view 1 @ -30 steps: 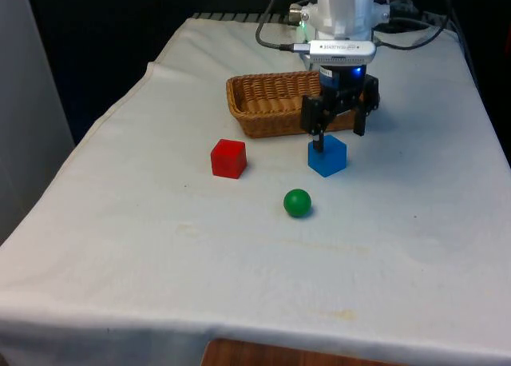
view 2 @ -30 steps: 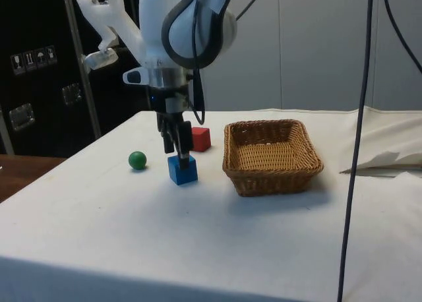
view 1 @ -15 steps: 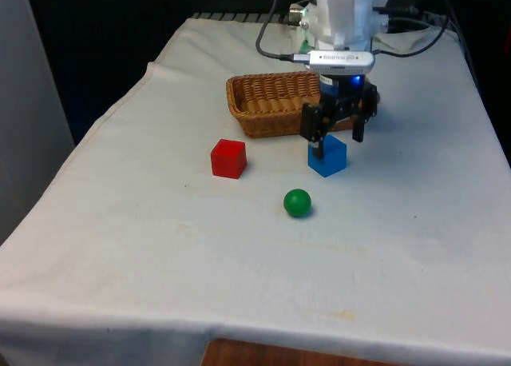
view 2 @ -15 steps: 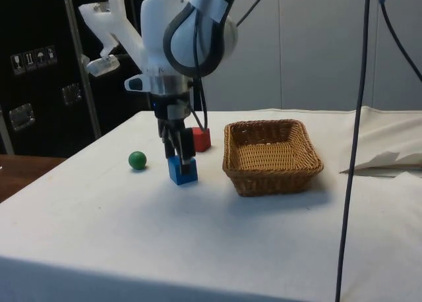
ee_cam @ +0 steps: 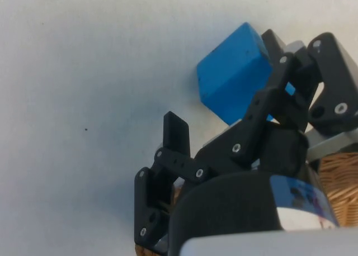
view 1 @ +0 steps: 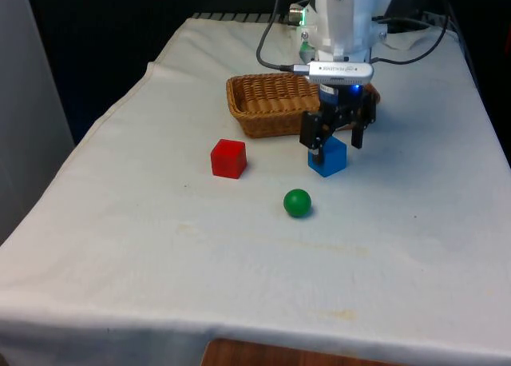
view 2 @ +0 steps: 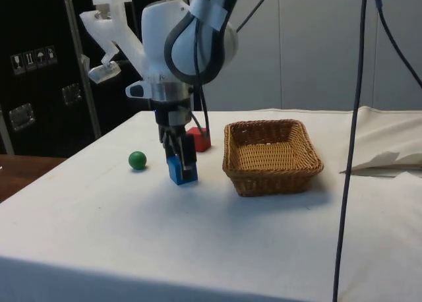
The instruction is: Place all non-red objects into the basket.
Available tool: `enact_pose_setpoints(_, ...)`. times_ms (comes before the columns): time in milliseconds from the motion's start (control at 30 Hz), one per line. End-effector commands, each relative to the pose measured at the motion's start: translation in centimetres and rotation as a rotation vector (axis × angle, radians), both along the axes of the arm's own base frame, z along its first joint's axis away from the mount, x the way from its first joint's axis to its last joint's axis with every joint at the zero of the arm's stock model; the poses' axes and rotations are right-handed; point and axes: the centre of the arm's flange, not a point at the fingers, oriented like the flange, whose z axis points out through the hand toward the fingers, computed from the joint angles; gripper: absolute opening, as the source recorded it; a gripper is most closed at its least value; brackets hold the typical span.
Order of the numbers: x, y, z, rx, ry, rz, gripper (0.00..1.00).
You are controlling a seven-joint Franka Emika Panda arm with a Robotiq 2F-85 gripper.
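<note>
A blue cube (view 1: 328, 158) (view 2: 182, 172) (ee_cam: 232, 71) rests on the white cloth just in front of the wicker basket (view 1: 271, 102) (view 2: 271, 155). My gripper (view 1: 336, 138) (view 2: 179, 155) (ee_cam: 224, 91) is open, low over the cube. One finger stands at each side of the cube, which lies closer to one fingertip (ee_cam: 275, 46) than to the other. A green ball (view 1: 297, 202) (view 2: 137, 159) lies nearer the front edge. Towards the front view's left sits a red cube (view 1: 228, 158) (view 2: 199, 139).
The basket holds nothing that I can see. A dark cable (view 2: 353, 144) hangs down in the side view beyond the basket. Bare cloth stretches around the ball and towards the table's front edge.
My gripper has sunk a little lower around the blue cube. The cubes, ball and basket have stayed put.
</note>
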Motion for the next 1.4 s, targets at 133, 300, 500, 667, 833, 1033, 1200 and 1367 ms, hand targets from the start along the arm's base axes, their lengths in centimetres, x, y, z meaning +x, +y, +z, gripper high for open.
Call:
enact_pose_setpoints(133,0.13,0.00,-0.36,0.000,-0.007,0.004,1.00)
enact_pose_setpoints(300,0.11,0.06,-0.29,0.000,-0.004,0.003,1.00)
enact_pose_setpoints(500,0.09,0.00,-0.31,-0.001,-0.002,0.002,1.00)
enact_pose_setpoints(667,0.06,0.00,-0.29,0.000,-0.002,0.002,1.00)
enact_pose_setpoints(833,0.08,-0.12,-0.33,-0.002,0.000,-0.001,1.00)
enact_pose_setpoints(1033,-0.02,-0.19,-0.32,-0.001,-0.001,-0.001,1.00)
enact_pose_setpoints(1200,0.00,-0.18,-0.35,-0.001,0.000,-0.002,1.00)
enact_pose_setpoints(1367,0.02,-0.48,-0.43,-0.002,0.001,-0.002,0.91)
